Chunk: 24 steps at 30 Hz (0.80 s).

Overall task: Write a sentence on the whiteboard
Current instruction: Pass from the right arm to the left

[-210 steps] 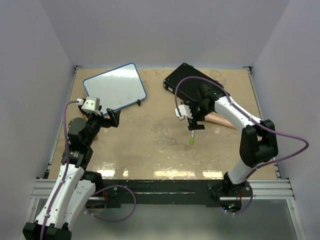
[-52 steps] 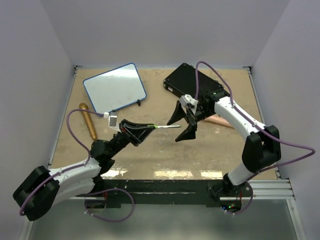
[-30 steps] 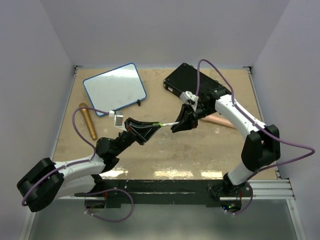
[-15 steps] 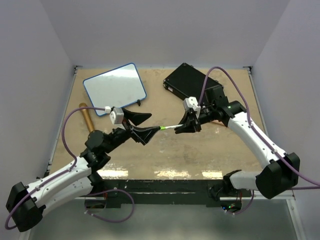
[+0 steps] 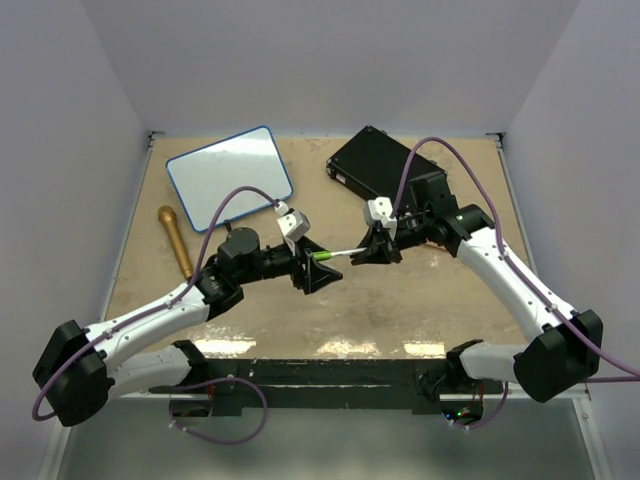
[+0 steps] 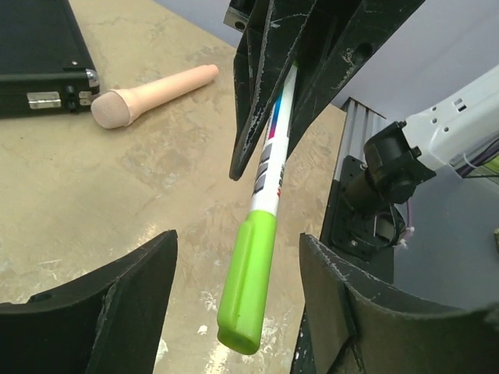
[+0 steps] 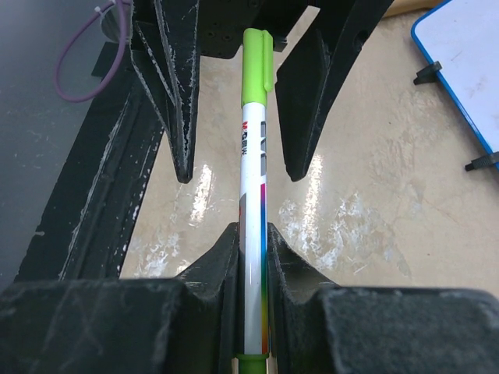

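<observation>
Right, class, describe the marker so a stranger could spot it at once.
Find the middle of the tan table. Above it the right gripper pinches a slim white pen with a lime-green cap, the only thing held aloft.

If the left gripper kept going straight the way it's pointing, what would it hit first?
Probably the green-capped marker, whose cap sits between the left gripper's open fingers. Just behind it is the right gripper, shut on that marker.
</observation>
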{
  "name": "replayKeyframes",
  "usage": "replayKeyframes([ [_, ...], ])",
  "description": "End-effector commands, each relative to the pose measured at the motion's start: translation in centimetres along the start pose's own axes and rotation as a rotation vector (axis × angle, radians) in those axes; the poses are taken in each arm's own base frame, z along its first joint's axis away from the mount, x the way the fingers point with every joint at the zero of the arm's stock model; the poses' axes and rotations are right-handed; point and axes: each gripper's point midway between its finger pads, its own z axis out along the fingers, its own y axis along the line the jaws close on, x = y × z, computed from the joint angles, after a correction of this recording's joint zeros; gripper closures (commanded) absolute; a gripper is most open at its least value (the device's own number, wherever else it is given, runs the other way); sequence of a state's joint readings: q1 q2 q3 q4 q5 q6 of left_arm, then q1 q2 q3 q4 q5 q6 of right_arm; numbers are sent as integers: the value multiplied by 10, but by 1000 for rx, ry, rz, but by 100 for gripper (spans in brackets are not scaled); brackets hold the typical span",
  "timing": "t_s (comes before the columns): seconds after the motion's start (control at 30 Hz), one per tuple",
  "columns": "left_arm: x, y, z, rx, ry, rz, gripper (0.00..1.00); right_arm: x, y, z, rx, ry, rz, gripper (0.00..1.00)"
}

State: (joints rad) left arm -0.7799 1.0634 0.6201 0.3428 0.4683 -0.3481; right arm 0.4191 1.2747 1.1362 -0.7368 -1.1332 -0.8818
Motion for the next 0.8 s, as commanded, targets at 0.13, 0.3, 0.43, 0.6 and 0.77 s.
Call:
replayKeyframes([
  [0.13,-39,-24,-8,122,-120,-79,30,-4,2,-3,17,6,-74,100],
  [0.3,-37,-19,-26,164,-163,-213,28,-4,3,-3,10,0,-75,100],
  [0.43,-34,-21,-26,191,-154,-271,29,-5,5,-2,3,-2,-77,100],
  [0.6,-38,-24,-21,227,-166,-316,33,-2,5,1,-4,3,-70,100],
  [0.77,-44,-28,-20,255,-172,-332,40,0,4,2,1,13,-65,100],
])
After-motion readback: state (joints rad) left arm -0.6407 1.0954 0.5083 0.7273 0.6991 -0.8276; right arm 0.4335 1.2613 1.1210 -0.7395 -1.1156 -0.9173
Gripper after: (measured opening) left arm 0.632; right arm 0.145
